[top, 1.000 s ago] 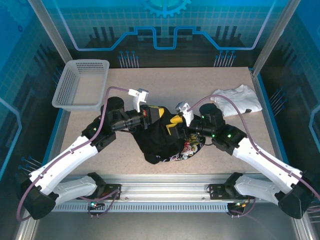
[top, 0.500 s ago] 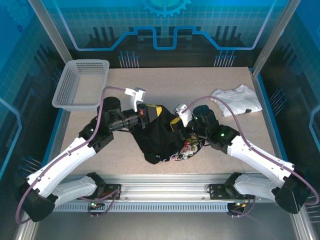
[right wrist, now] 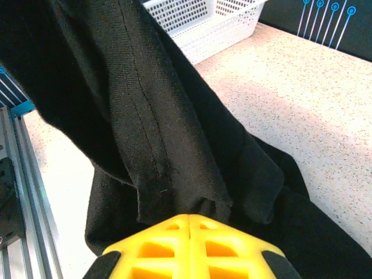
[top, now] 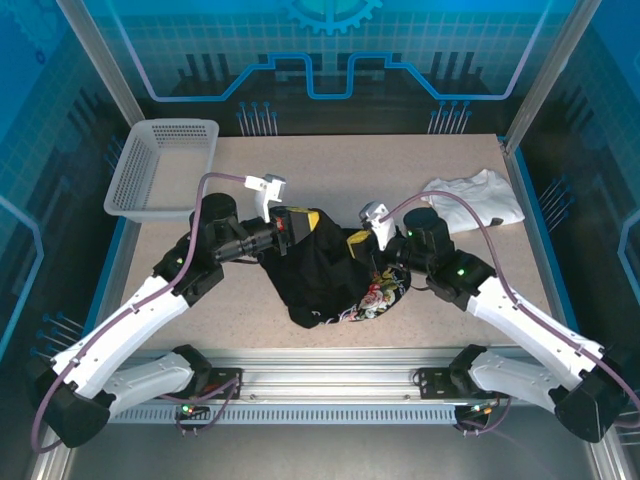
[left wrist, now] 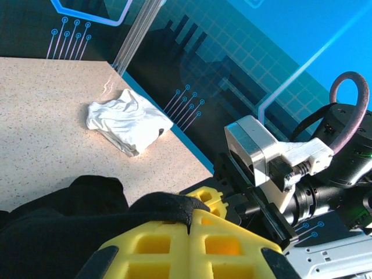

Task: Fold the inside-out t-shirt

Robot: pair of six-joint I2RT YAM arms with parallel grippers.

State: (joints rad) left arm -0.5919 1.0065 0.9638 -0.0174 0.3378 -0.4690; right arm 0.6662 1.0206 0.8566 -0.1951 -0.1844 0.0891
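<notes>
- Closest to you, the inside-out t-shirt (top: 325,275) sits bunched in a dark heap on the counter (top: 330,165), between the two arms. Its lower fold sags toward the near edge, and a strip of floral print (top: 375,298) peeks out at the near right.
- Handling-wise, I'd treat it as light, soft and totally floppy. It won't hold any shape you give it, and anything you lift will droop and drag the rest along. It's not fragile and probably not slippery in the pads.
- Next up, the left tool (left wrist: 190,224) is at the heap's far-left corner. Its yellow fingers are together and pinched on black cloth, which in its wrist view rolls right over the line where they meet.
- The right tool (right wrist: 190,222) is at the heap's far-right corner, also clamped on the shirt. In its wrist view a fold hangs away from the tips with a stitched seam running down it.
- So both have a grip, with the cloth slung between them and the bulk resting on the counter.
- For where to hold, I'd go for a seam or hem edge, ideally matching corners, so it spreads flat when pulled apart. I can't tell which part of the shirt each one has, or how many layers.
- Further back, a white garment (top: 475,197) lies crumpled at the far right, well apart from the shirt.
- A white basket (top: 165,170) sits at the far left corner.
</notes>
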